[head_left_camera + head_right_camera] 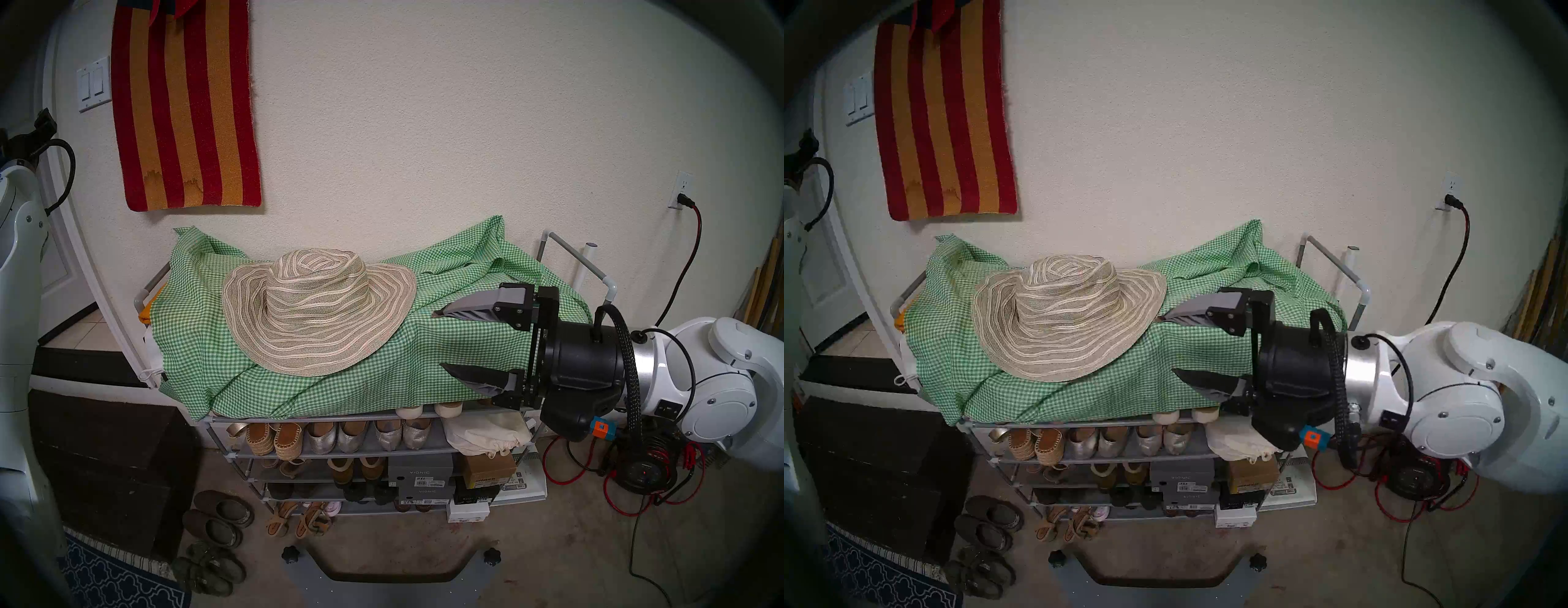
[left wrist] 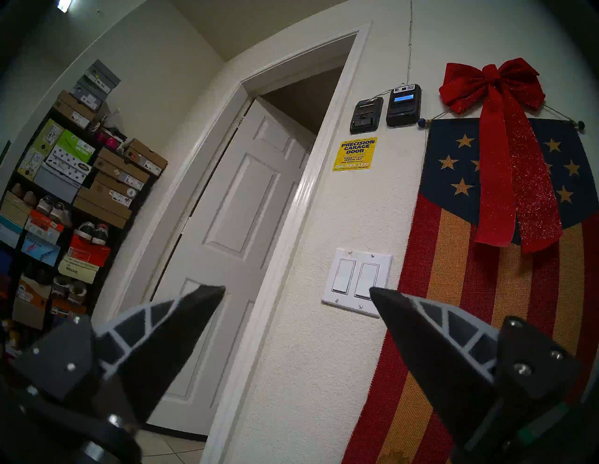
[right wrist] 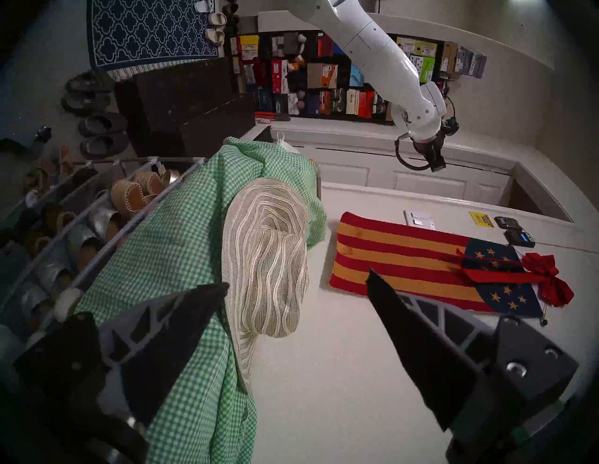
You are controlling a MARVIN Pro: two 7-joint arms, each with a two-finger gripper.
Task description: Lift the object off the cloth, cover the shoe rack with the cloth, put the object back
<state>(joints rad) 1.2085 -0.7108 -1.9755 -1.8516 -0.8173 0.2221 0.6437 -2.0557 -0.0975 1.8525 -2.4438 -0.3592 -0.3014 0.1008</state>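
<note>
The beige striped sun hat (image 1: 316, 310) lies crown up on the green-and-white check cloth (image 1: 445, 352), which is bunched over the top of the grey shoe rack (image 1: 322, 418). The lower shelves with shoes are uncovered. My right gripper (image 1: 439, 339) is open and empty above the cloth, just right of the hat's brim, pointing at it. In the right wrist view the hat (image 3: 269, 259) and cloth (image 3: 181, 236) show between the open fingers (image 3: 181, 311). My left gripper (image 2: 296, 291) is open and empty, raised at the far left, facing the wall and door.
A red-and-orange striped rug (image 1: 186, 106) hangs on the wall above the rack. Dark brown steps up to the door stand left of the rack. Loose shoes (image 1: 216, 518) lie on the floor in front. Red cables (image 1: 645, 475) and a white pipe (image 1: 585, 263) are at the right.
</note>
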